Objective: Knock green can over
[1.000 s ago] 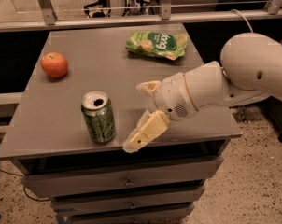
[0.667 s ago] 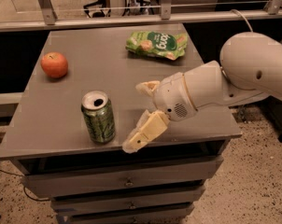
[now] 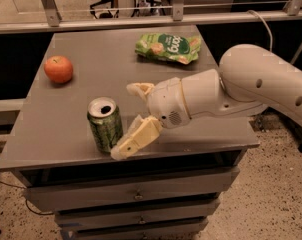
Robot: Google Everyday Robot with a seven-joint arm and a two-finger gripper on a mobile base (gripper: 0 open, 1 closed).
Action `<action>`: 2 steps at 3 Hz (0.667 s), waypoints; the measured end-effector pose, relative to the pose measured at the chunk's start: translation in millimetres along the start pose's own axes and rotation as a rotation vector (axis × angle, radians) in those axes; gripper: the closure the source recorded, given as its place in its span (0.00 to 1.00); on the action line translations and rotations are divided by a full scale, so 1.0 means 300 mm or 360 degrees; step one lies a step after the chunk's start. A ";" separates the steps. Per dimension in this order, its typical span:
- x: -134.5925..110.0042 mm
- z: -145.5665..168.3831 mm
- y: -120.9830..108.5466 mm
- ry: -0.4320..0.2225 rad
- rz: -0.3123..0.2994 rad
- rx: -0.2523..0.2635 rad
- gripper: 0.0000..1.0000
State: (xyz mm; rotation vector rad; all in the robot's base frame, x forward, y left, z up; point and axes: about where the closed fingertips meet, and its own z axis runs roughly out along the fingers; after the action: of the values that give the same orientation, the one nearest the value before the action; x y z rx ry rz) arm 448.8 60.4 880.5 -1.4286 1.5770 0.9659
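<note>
The green can [image 3: 105, 125] stands upright near the front edge of the grey table [image 3: 66, 134], its silver top open. My gripper [image 3: 125, 121] is just to the right of the can, with its cream fingers spread wide. The lower finger [image 3: 137, 138] reaches down to the can's base and looks to be touching it or nearly so. The upper finger [image 3: 139, 89] is behind and to the right of the can, apart from it. The gripper holds nothing. The white arm [image 3: 251, 84] comes in from the right.
An apple [image 3: 58, 69] lies at the table's left. A flat green snack bag [image 3: 168, 47] lies at the back right. Drawers [image 3: 136, 196] sit below the tabletop. A railing [image 3: 141, 19] runs behind the table.
The gripper has moved left, closing the gap to the can. The can still stands upright in the same place.
</note>
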 end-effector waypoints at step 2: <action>-0.030 0.175 -0.008 -0.0198 -0.0031 -0.0037 0.00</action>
State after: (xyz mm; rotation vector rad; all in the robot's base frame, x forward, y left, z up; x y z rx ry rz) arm 454.9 111.7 867.4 -1.3704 1.4633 1.0445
